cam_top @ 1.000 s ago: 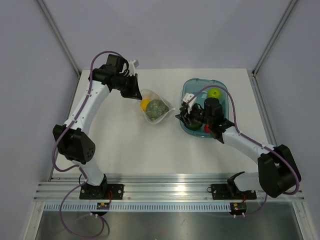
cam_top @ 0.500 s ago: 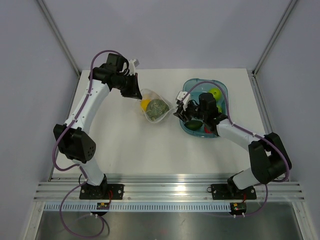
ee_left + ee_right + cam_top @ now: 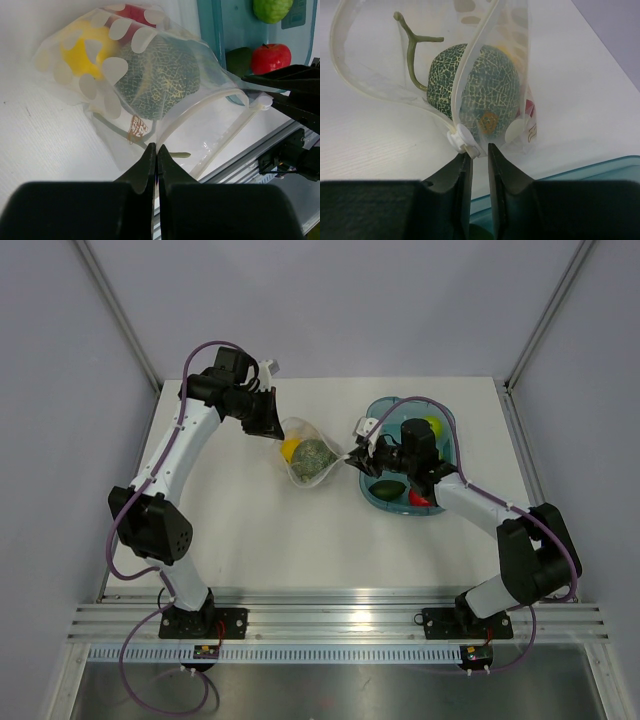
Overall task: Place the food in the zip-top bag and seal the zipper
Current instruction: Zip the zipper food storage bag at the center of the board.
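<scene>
Partly done: some food [image 3: 160, 75] fills the zip-top bag [image 3: 300, 432], more waits in the tray [image 3: 383, 418]. The left gripper [image 3: 156, 148] pinches the bag's edge; the right gripper [image 3: 479, 148], narrowly parted, meets the zipper [image 3: 471, 62], grip unclear.

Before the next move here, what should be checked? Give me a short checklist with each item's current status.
1. Left gripper pinches the zip-top bag at its mouth edge: ok.
2. Bag mouth stands open: ok.
3. White zipper slider between the right gripper jaws: not ok, it sits at the tips.
4. All food bagged: not ok; bright green piece, dark green piece and red piece lie in the blue tray.
</scene>
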Robot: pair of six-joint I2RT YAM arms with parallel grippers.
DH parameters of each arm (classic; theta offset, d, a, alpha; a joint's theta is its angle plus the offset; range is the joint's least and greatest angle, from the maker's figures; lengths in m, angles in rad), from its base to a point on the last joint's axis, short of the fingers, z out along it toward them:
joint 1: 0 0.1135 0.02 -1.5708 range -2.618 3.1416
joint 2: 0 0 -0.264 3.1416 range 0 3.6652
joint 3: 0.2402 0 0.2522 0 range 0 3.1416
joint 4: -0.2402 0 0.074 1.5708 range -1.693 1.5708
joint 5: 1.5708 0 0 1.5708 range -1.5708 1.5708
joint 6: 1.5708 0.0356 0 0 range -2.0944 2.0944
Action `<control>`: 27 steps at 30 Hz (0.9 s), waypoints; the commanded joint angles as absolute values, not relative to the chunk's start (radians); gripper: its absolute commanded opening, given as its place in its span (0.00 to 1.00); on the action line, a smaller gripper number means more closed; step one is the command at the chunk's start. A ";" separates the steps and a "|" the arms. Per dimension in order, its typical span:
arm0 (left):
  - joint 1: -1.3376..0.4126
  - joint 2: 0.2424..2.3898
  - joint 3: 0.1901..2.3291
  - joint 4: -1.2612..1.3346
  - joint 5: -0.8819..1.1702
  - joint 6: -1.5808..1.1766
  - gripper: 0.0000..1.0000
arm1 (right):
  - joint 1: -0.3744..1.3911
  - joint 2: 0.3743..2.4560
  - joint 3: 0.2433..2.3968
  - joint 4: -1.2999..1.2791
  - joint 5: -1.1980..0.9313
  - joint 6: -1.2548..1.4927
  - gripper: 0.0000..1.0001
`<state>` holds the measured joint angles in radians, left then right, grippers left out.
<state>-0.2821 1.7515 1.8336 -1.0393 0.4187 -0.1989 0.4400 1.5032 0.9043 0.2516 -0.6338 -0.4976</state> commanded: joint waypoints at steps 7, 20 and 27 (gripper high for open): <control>-0.276 1.761 1.871 -1.025 0.429 -0.181 0.00 | 0.437 1.503 0.939 0.308 -0.716 -0.451 0.16; -0.276 1.730 1.861 -1.026 0.431 -0.164 0.00 | 0.436 1.428 0.870 0.373 -0.672 -0.417 0.00; -0.278 1.686 1.844 -1.028 0.403 -0.144 0.54 | 0.434 1.336 0.854 0.341 -0.646 -0.376 0.00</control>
